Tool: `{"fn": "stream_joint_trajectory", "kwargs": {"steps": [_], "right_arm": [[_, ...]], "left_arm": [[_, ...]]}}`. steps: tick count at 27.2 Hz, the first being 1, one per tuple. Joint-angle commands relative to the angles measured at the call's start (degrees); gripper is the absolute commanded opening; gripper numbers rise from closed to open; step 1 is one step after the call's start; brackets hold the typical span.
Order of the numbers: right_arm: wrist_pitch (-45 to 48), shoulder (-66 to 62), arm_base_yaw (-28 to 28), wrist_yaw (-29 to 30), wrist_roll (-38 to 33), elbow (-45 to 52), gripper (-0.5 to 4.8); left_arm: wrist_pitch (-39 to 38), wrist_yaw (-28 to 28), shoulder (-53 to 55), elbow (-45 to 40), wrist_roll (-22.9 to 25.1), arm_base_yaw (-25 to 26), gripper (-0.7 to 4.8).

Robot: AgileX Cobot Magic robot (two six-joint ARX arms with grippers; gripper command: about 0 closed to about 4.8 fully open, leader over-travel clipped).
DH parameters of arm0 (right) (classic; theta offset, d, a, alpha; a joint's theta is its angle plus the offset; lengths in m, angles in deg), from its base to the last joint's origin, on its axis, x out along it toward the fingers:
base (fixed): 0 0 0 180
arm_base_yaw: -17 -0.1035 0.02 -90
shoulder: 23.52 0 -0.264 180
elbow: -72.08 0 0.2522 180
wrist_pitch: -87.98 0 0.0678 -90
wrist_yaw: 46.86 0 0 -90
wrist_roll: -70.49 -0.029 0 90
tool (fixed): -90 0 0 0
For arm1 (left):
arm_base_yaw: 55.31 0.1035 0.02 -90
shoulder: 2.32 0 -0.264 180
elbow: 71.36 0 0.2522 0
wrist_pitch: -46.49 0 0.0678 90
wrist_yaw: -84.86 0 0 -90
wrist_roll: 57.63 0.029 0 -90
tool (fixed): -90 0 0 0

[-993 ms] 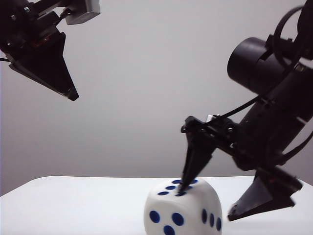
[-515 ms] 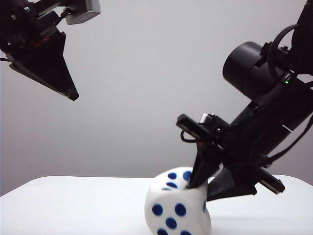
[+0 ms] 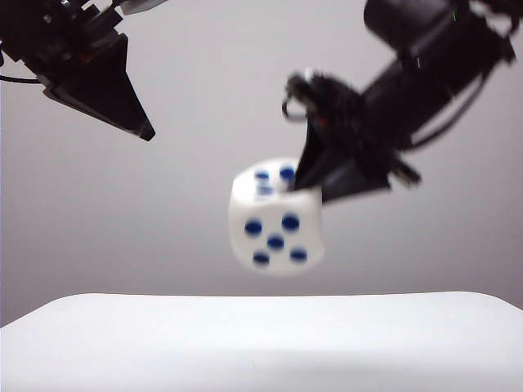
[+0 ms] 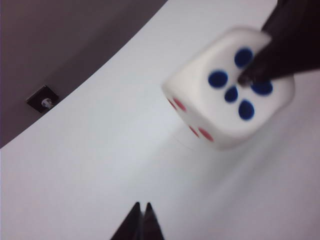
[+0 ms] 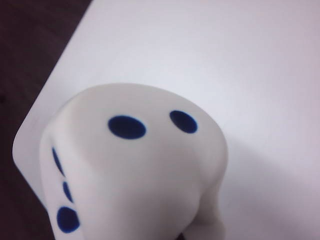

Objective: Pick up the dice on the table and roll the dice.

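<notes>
white dice (image 3: 275, 224) clamped in right claw (image 3: 315, 184) above bare table (image 3: 261, 343), left claw (image 4: 141, 220) together, well apart

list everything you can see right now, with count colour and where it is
dice: one, white with dark blue pips and red pips on one face, in the air above the table, held at its upper right corner
table: one, white, across the bottom of the exterior view
small dark fitting: one, dark with a pale centre, off the table's edge in the left wrist view
left gripper: one, black, high at the left, jaws together, holding nothing
right gripper: one, black, upper right, jaws shut on the dice
</notes>
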Motion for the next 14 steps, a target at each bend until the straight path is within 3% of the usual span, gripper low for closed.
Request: {"fn": "stream_joint_trajectory", "kwargs": {"steps": [1,3,5,6,9,14], "right_arm": [[-3.02,1.49,0.00,-0.24,4.87,-4.52,1.16],[-5.73,2.01,0.00,0.55,5.49,-8.11,2.31],[-11.10,2.29,0.00,0.68,8.13,-12.74,3.85],[-14.27,2.32,0.00,0.17,9.51,-15.02,4.17],[-24.65,2.43,0.00,-1.97,14.56,-22.93,4.37],[-26.51,4.33,0.02,-4.22,15.39,-26.53,4.42]], "left_arm": [[0.90,0.22,-0.13,0.15,0.02,0.02,-0.05],[0.92,0.20,-0.13,0.15,0.04,0.02,-0.05],[0.96,0.22,-0.13,0.15,0.04,0.02,-0.05],[0.96,0.24,-0.13,0.17,0.02,0.02,-0.05],[0.98,0.24,-0.13,0.15,0.02,0.02,-0.05],[0.98,0.20,-0.15,0.15,0.07,0.04,-0.05]]}}
